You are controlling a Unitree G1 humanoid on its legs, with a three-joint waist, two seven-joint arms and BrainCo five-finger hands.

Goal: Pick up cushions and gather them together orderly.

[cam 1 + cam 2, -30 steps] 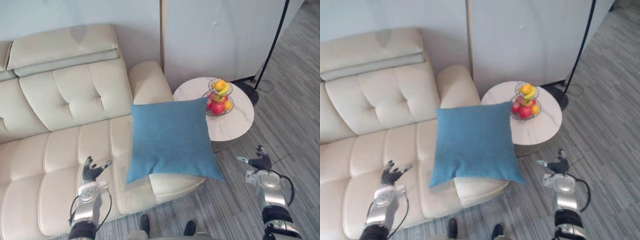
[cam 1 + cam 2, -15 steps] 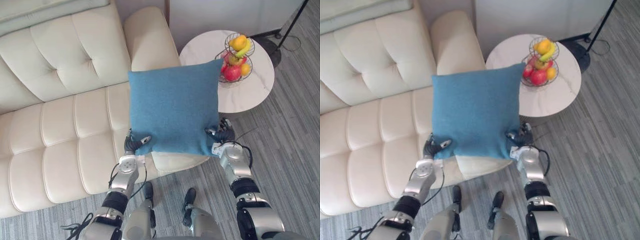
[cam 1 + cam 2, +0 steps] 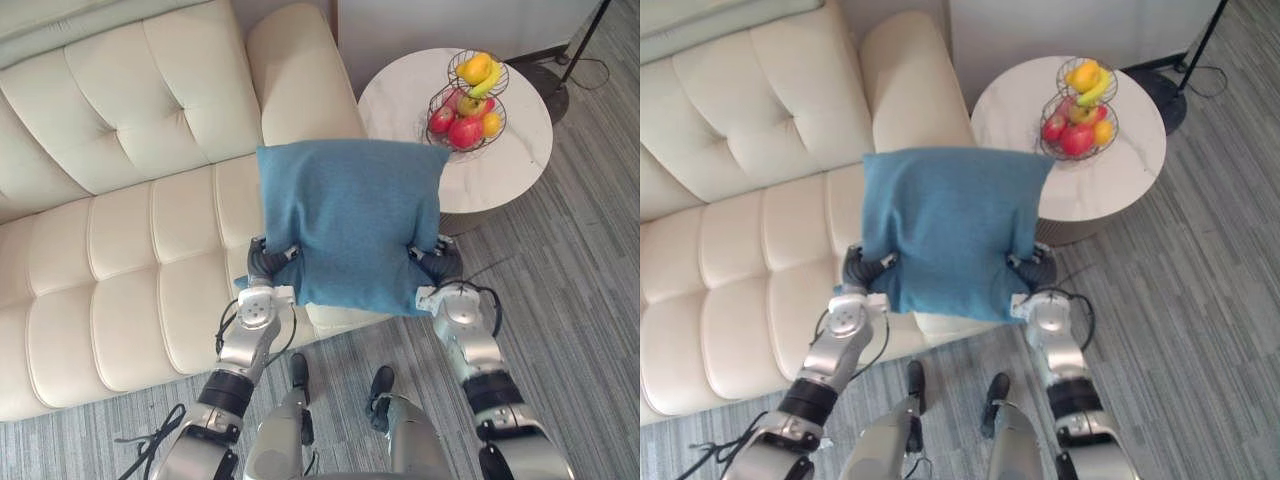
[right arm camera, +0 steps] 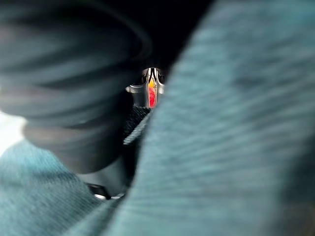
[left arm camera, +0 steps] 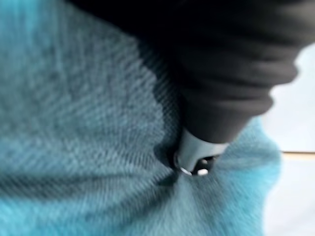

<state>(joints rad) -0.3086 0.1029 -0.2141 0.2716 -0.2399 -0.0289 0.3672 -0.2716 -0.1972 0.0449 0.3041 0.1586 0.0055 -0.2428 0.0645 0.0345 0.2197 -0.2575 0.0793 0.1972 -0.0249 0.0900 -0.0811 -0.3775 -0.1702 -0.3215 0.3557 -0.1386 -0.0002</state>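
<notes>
— From the head, where is the blue cushion [image 3: 350, 220]?
— Over the front edge of the cream sofa [image 3: 120, 200], at its armrest end. The left hand [image 3: 262, 268] is at the cushion's lower corner on the seat side and the right hand [image 3: 440, 268] at the corner past the sofa's end.
— Anything by the sofa?
— A round marble side table [image 3: 500, 170] beside its armrest, carrying a wire fruit basket [image 3: 467, 95].
— Left wrist?
— Its dark cover presses into the blue cloth, which puckers there. Closed on it or not, I cannot tell.
— Right wrist?
— The same: cover against cloth, grip hidden.
</notes>
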